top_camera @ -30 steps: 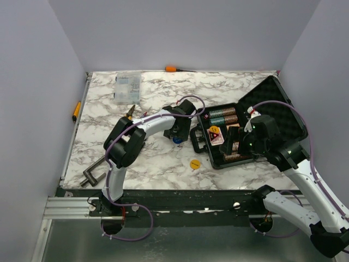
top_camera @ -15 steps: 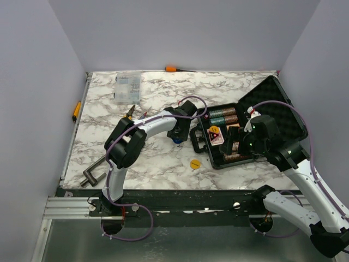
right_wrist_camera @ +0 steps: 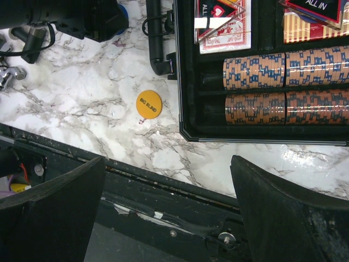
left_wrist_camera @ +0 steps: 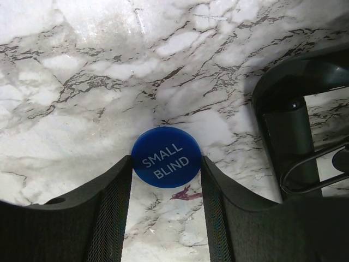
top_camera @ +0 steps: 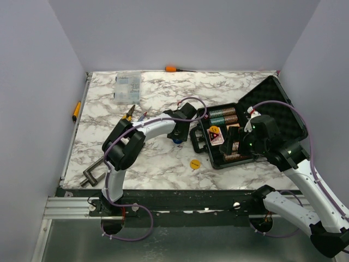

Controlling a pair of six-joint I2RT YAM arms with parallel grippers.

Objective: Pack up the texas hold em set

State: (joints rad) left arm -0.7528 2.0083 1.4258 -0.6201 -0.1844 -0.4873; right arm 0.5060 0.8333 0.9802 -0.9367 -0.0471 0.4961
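The marble surface (top_camera: 152, 98) sat boxed in by plain grey walls (top_camera: 180, 33). My left hand (left_wrist_camera: 166, 164) was down on it. Its fingers (left_wrist_camera: 117, 191) were drawn in against opposite edges of the blue disc (left_wrist_camera: 165, 157), gripping it by the rim. That disc lay flat on the marble, lettered face up, with SMALL BLIND on a slight upward slant in the wrist view.

Just to its right was the handle (top_camera: 196, 141) of the case (top_camera: 275, 106). The case lay open toward the right side of the surface. Its long axis ran left to right, angling a little away at the right end. The handle pointed left toward my left hand, and the lid leaned back at the far right. Chip stacks (right_wrist_camera: 283, 87) lay on their sides along that axis, with a card deck (right_wrist_camera: 229, 41) beside them.

My right hand (right_wrist_camera: 169, 218) hung spread wide over the case's near edge, holding nothing. The yellow disc (right_wrist_camera: 149, 104) lay flat on the marble, just off the case's near left corner.
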